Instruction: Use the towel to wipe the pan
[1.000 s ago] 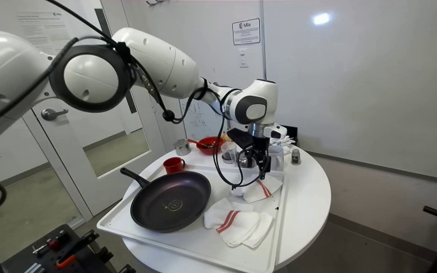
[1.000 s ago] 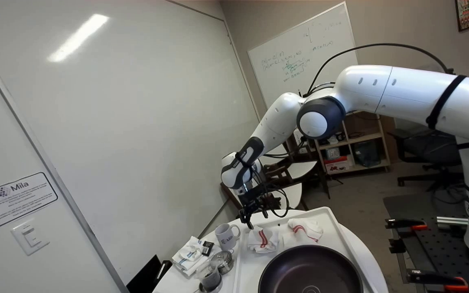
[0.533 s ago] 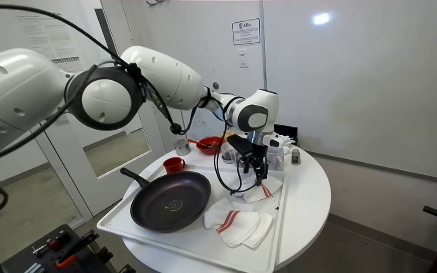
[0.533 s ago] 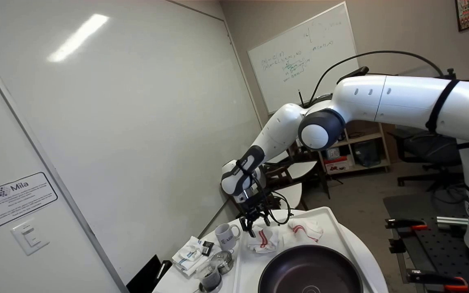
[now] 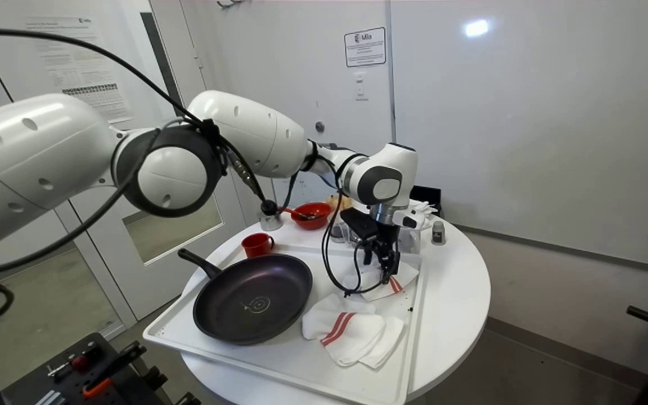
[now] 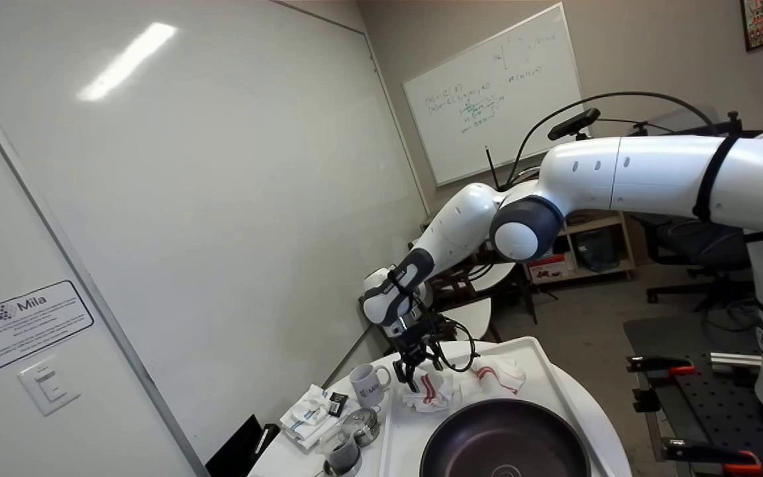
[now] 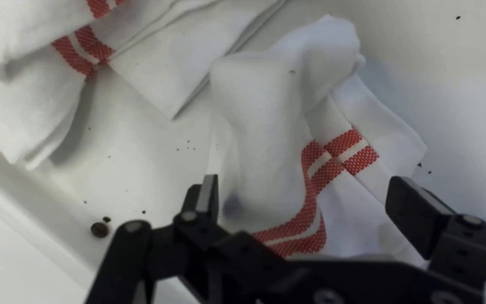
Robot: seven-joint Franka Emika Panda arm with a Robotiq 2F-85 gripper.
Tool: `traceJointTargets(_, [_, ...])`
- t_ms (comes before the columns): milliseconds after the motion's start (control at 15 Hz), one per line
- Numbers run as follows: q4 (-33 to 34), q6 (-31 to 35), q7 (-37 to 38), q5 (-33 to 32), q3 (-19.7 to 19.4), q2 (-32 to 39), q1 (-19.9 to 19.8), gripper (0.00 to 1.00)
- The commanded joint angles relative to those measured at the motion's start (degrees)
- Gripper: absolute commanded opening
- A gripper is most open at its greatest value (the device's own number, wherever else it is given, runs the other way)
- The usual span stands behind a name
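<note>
Wrist view: my gripper (image 7: 308,198) is spread, its fingers (image 7: 208,196) at 9 and 3 o'clock, nothing pinched. The towel (image 7: 264,114) lies on the tray (image 7: 152,164) under the gap between them and reaches out toward 12, its thick fold running roughly 12 to 6. So I judge that closing here would bite across that fold, not along it; whether I touch it I cannot tell. The other towel (image 7: 141,63) is at 10 o'clock, outside that gap. In an exterior view the pan (image 5: 253,301) sits between 8 and 9 o'clock from me, well apart, so I expect to grip first, then carry the towel that way.
</note>
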Motion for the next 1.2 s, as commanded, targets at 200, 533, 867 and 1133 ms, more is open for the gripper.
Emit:
traceJointTargets(200, [8.92, -7.86, 4.22, 0.15, -0.08, 5.00, -0.80, 1.00])
traceJointTargets(533, [12.74, -11.03, 5.29, -0.06, 0.00, 7.22, -1.11, 1.00])
traceJointTargets(867, [14.48, -13.25, 5.34, 0.22, 0.06, 8.28, -1.39, 0.51])
traceJointTargets(1133, [15.02, -13.14, 5.26, 0.34, 0.11, 8.44, -1.67, 0.22])
